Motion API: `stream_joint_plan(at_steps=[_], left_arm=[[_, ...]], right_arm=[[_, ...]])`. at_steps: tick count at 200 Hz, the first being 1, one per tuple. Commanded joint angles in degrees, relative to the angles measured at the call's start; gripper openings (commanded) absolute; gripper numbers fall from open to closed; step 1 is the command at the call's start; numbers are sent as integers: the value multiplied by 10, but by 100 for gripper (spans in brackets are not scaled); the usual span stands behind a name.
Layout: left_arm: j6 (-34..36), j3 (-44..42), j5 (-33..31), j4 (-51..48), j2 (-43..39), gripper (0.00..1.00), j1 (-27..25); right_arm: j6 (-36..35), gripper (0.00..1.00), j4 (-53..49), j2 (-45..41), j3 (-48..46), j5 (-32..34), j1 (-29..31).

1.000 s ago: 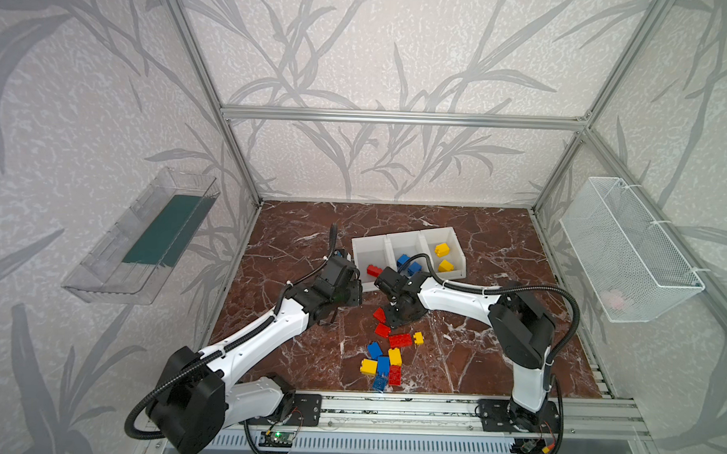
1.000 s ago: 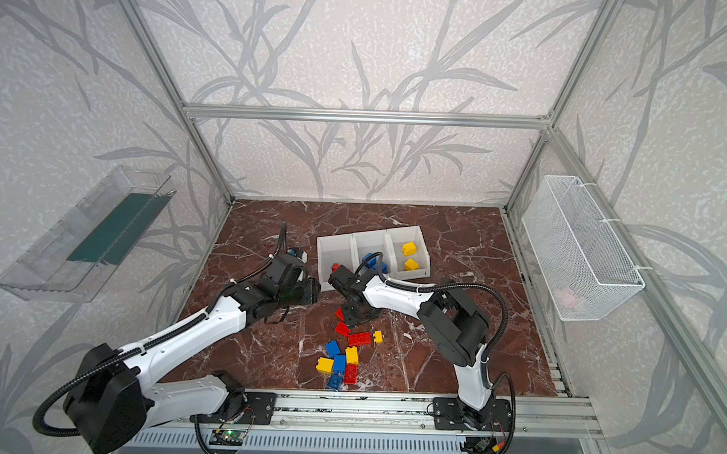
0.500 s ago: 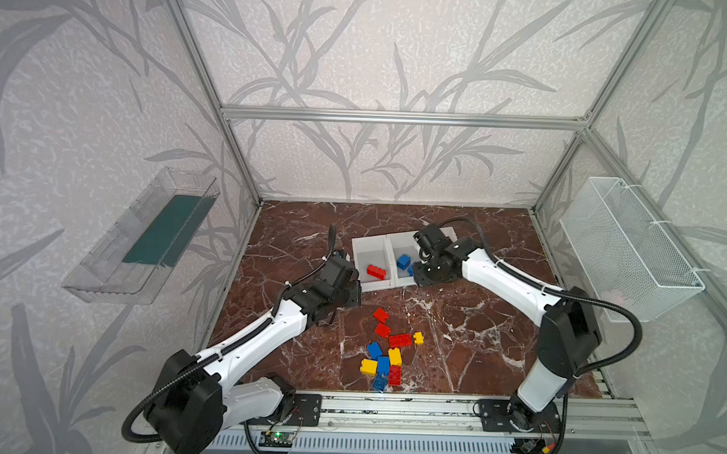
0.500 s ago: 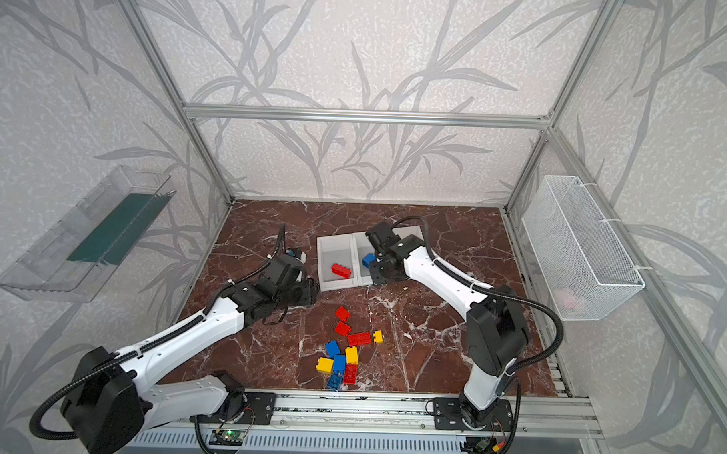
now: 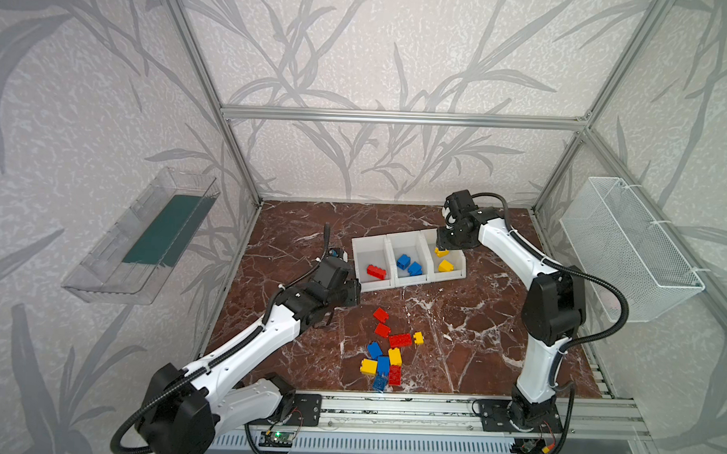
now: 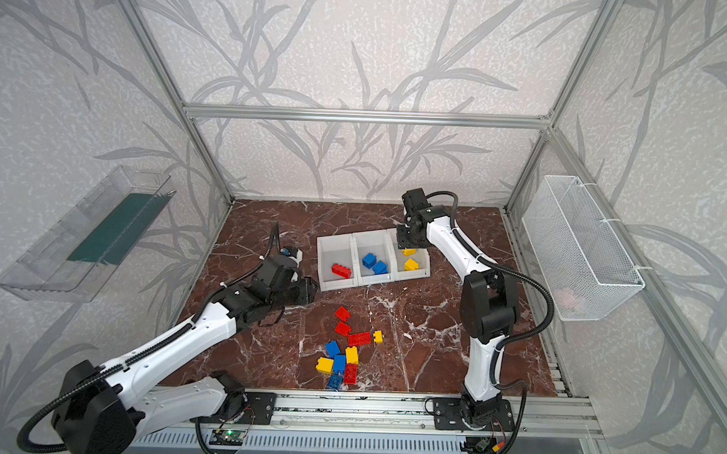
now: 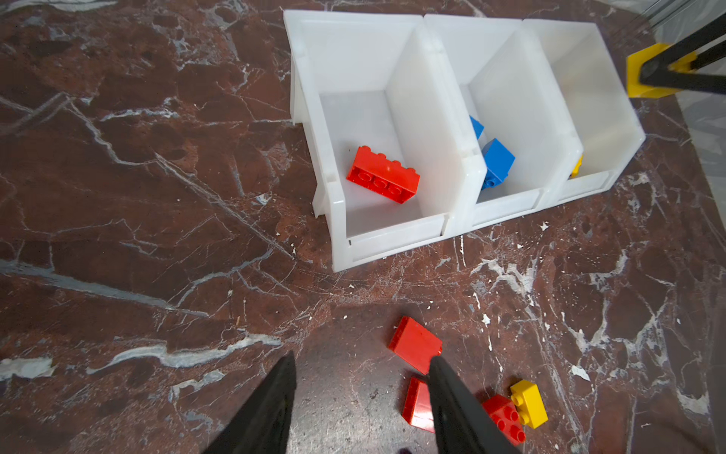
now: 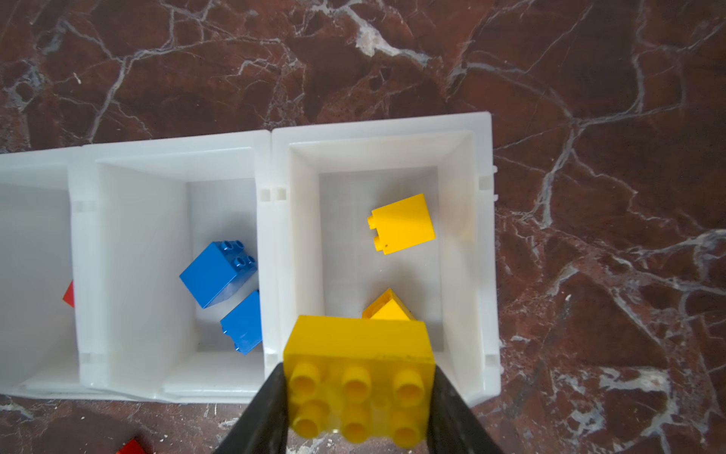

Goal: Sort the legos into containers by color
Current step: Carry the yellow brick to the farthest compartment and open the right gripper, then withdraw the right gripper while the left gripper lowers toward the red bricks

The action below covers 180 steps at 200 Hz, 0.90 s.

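Three white containers (image 5: pixel 411 236) stand in a row at the back of the marble floor. A red lego (image 7: pixel 383 175) lies in the left one, two blue legos (image 8: pixel 216 271) in the middle one, and two yellow legos (image 8: pixel 402 224) in the right one. My right gripper (image 8: pixel 358 369) is shut on a yellow lego (image 5: pixel 441 252) and holds it over the near end of the right container. My left gripper (image 7: pixel 362 357) is open and empty above the floor, with its right finger next to a loose red lego (image 7: pixel 415 345). Several loose legos (image 5: pixel 384 357) in red, blue and yellow lie near the front.
A white wire basket (image 5: pixel 627 245) hangs on the right wall and a clear plastic tray (image 5: pixel 145 233) on the left wall. An aluminium rail (image 5: pixel 388 407) with both arm bases runs along the front edge. Frame posts stand at the back corners.
My right gripper has carried the yellow lego from the floor in front of the containers, past the middle one, to above the right one. The left arm has barely moved.
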Motion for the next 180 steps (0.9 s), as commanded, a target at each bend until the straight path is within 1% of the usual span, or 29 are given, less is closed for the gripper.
stream_joint_plan(at_steps=[1,22,49,67,87,143,180], left_arm=[[-8,-18,-20,-19,-29,57,4],[-17,-33,-12,-13,-38,57,3],[-25,-42,-7,-12,-42,57,4],[-26,-45,-7,-12,-46,57,3],[-27,-48,-8,-11,-51,57,4],[-24,-52,-4,-10,-50,57,4],[-17,-50,14,-5,-35,57,3]], right_arm=[[-7,41,-24,11,28,-36,-5],[-1,43,-25,16,25,-39,-5],[-2,56,-27,10,22,-31,-5],[-5,61,-33,7,27,-24,-5],[-8,63,-35,2,29,-22,-5],[-4,63,-43,-18,25,-36,-4],[-8,63,-38,-74,-31,-35,5]])
